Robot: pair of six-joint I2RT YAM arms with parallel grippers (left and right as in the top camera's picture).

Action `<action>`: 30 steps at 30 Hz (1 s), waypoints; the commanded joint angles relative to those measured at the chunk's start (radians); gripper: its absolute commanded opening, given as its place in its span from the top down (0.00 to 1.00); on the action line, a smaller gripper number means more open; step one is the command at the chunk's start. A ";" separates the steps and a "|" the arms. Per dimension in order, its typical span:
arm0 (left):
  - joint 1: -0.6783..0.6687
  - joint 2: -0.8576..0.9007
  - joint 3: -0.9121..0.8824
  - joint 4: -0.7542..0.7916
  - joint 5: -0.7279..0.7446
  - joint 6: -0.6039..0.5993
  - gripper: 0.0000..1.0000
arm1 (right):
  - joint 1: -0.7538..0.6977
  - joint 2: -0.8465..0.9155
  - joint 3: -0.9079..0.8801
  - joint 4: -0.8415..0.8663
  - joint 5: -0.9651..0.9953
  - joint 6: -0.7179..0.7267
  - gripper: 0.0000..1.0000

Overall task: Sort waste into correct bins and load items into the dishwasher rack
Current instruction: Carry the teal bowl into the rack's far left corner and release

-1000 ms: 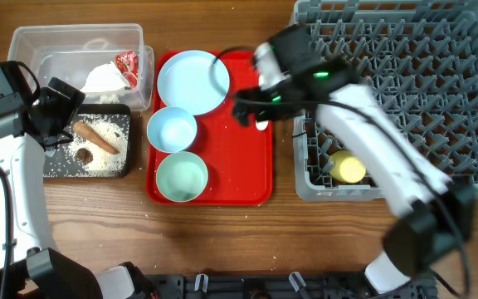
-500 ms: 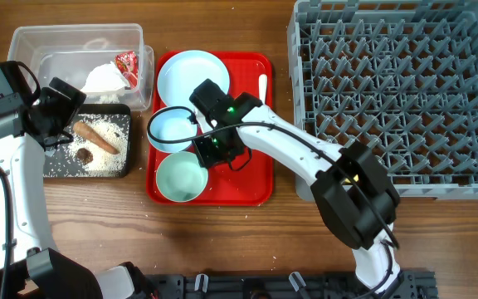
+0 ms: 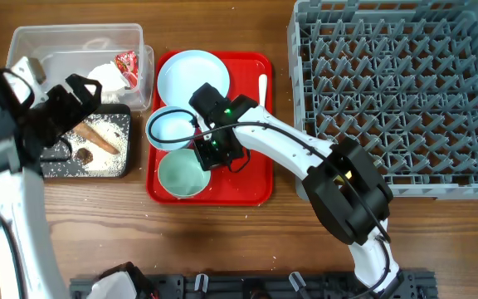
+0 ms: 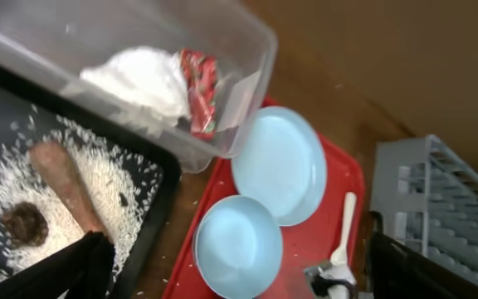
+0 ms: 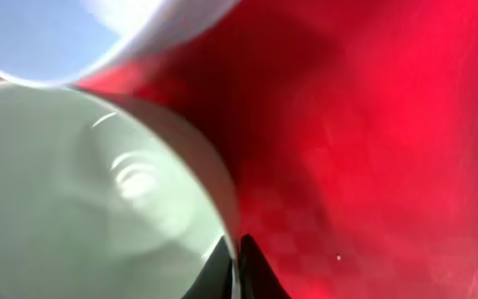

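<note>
My right gripper (image 3: pixel 212 151) is shut on the near-right rim of the pale mint bowl (image 3: pixel 179 176) on the red serving tray (image 3: pixel 251 166). In the right wrist view the right gripper (image 5: pixel 237 259) pinches that thin rim between its dark fingertips. A pale blue bowl (image 3: pixel 168 129), round plate (image 3: pixel 191 79) and white spoon (image 3: pixel 262 85) also lie on the tray. My left gripper (image 3: pixel 75 108) hangs open over the black tray (image 3: pixel 98 162), which holds a brown stick (image 4: pixel 65 183), a brown lump (image 4: pixel 23 224) and rice crumbs. The clear tub (image 3: pixel 73 41) holds white tissue (image 4: pixel 139 79) and a red wrapper (image 4: pixel 197 91).
The grey dishwasher rack (image 3: pixel 397 91) fills the right side, and my right arm crosses its near-left corner. The tub and black tray stand one behind the other at the left, close against the red tray's left edge. Bare wooden tabletop (image 3: pixel 222 241) runs along the front.
My right gripper swung from beside the spoon to the mint bowl and shut on its rim. The left arm shifted slightly toward the camera, staying open.
</note>
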 commanded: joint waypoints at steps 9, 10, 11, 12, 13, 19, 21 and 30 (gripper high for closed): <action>-0.002 -0.143 0.020 -0.031 0.000 0.031 0.00 | -0.133 -0.245 0.074 -0.082 0.075 -0.029 0.96; -0.003 -0.143 0.020 -0.030 0.000 0.031 0.00 | -0.169 -0.303 0.074 -0.095 0.156 -0.029 0.96; -0.003 -0.143 0.020 -0.030 0.000 0.031 0.00 | -0.209 -0.359 0.074 -0.104 0.273 -0.026 0.96; -0.003 -0.143 0.020 -0.030 0.000 0.031 0.00 | -0.262 -0.415 0.074 -0.104 0.474 -0.016 0.96; -0.003 -0.143 0.020 -0.030 0.000 0.031 0.00 | -0.299 -0.438 0.074 -0.091 0.642 0.006 0.96; -0.003 -0.143 0.020 -0.030 0.000 0.031 0.00 | -0.480 -0.369 0.069 0.271 1.173 -0.223 0.96; -0.003 -0.143 0.020 -0.030 0.000 0.031 0.00 | -0.505 -0.293 0.069 0.452 1.255 -0.419 0.96; -0.003 -0.143 0.020 -0.030 0.000 0.031 0.00 | -0.499 0.014 0.068 0.765 1.418 -0.863 0.95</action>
